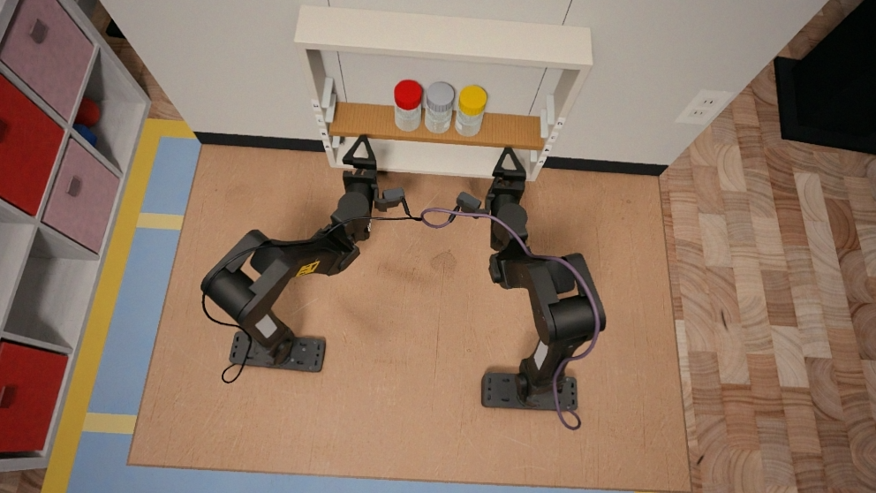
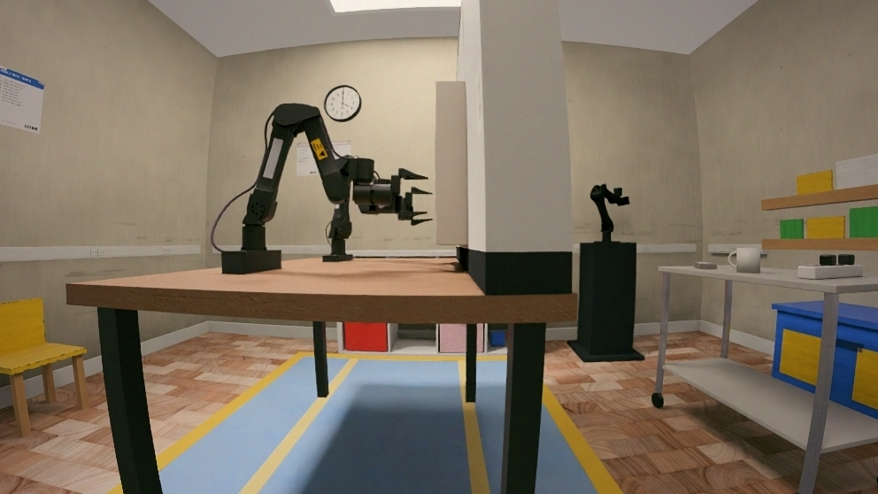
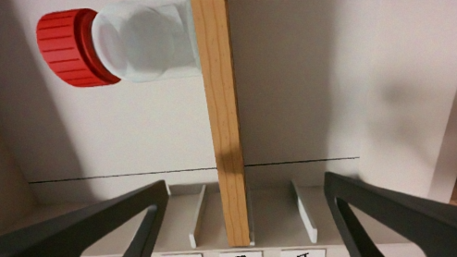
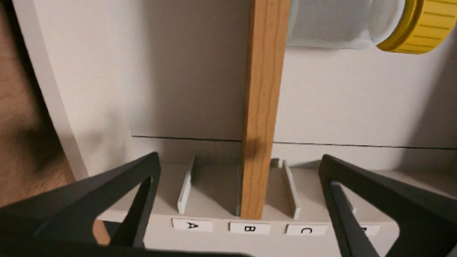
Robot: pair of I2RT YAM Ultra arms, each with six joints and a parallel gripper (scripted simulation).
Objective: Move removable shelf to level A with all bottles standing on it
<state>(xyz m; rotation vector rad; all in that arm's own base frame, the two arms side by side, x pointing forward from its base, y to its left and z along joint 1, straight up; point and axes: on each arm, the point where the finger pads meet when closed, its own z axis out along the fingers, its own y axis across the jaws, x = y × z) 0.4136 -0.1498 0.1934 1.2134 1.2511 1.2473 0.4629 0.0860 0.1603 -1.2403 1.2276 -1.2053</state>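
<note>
The wooden shelf (image 1: 514,133) (image 3: 224,116) (image 4: 265,92) lies level in the white wall rack (image 1: 441,36), its end in line with the B label (image 4: 250,228) in the right wrist view. On it stand a red-capped bottle (image 1: 408,109) (image 3: 76,46), a grey-capped bottle (image 1: 439,107) and a yellow-capped bottle (image 1: 471,113) (image 4: 426,28), close together near the middle. My left gripper (image 1: 363,140) (image 3: 242,185) is open, its fingers above and below the shelf's front edge near one end. My right gripper (image 1: 509,152) (image 4: 240,163) is open likewise near the other end. Contact is not visible.
Thin support ledges (image 3: 304,213) (image 4: 186,187) stick out from the rack's side walls above and below the shelf. The A label (image 4: 192,225) marks the level below the shelf. The rack's top board (image 1: 441,46) spans above the bottles. The wall (image 1: 624,92) is behind.
</note>
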